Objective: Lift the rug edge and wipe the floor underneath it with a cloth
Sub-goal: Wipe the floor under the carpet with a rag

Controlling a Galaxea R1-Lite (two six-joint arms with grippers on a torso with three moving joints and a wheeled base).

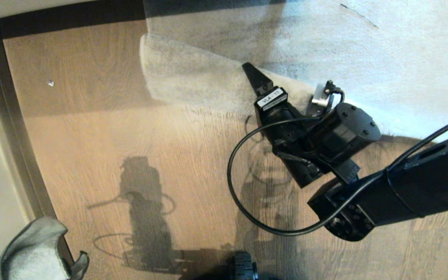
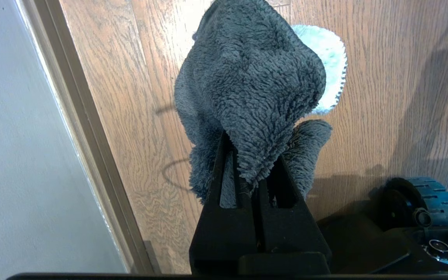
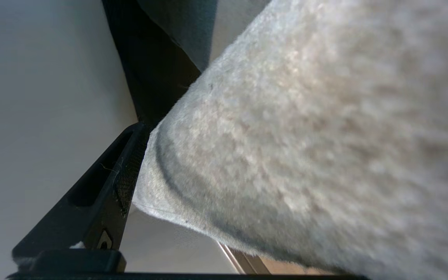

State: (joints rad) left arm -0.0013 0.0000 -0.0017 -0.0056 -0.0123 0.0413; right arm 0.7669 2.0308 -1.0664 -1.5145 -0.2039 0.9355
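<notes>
At two o'clock from the head-view centre: rug edge (image 1: pixel 193 74), pale grey, corner raised off the floor (image 1: pixel 103 128). Right gripper (image 1: pixel 282 93), jaws spread wide, straddles that border; one black finger (image 1: pixel 257 79) shows above the pile, the other is hidden. Right wrist view alone shows rug pile (image 3: pixel 305 155) filling the gap beside a finger (image 3: pixel 103 194). Left wrist view alone shows left gripper (image 2: pixel 253 171) clenched on the grey terry cloth (image 2: pixel 247 81), at seven o'clock in the head view (image 1: pixel 33 252). Surface: brown wood-grain planks, dark skirting strip (image 1: pixel 18 128), pale wall (image 2: pixel 18 147).
</notes>
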